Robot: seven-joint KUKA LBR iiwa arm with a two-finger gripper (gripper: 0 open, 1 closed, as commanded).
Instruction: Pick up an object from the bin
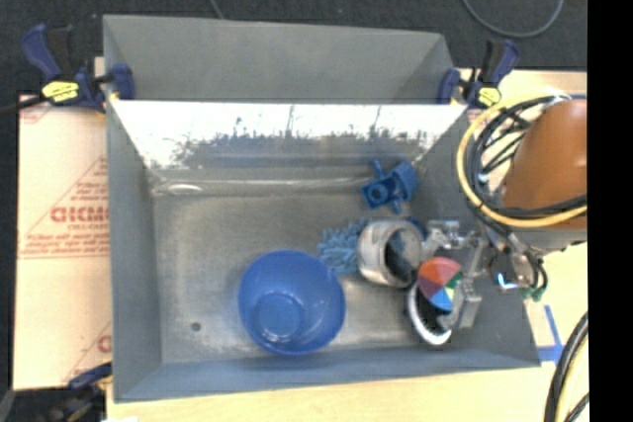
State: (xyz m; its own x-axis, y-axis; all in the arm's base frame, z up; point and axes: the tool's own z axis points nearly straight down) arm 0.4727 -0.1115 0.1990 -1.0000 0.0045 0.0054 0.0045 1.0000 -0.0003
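Over the bin's right front corner, the gripper (457, 270) hangs low beside a small multicoloured ball (438, 275).

Against the right wall of the grey bin (134, 242), the ball shows red on top with teal and yellow below, and it sits right up against the gripper's metal parts; whether the gripper is open or closed, or has any hold on the ball, cannot be told from this view. Just in front of the ball lies a black-and-white rimmed item (427, 323), and just to its left a silver roll (381, 250) lies on its side. A spiky blue toy (339, 244) touches the roll, a blue bowl (290, 301) stands upright near the front, and a blue plastic piece (388, 185) rests near the back wall.
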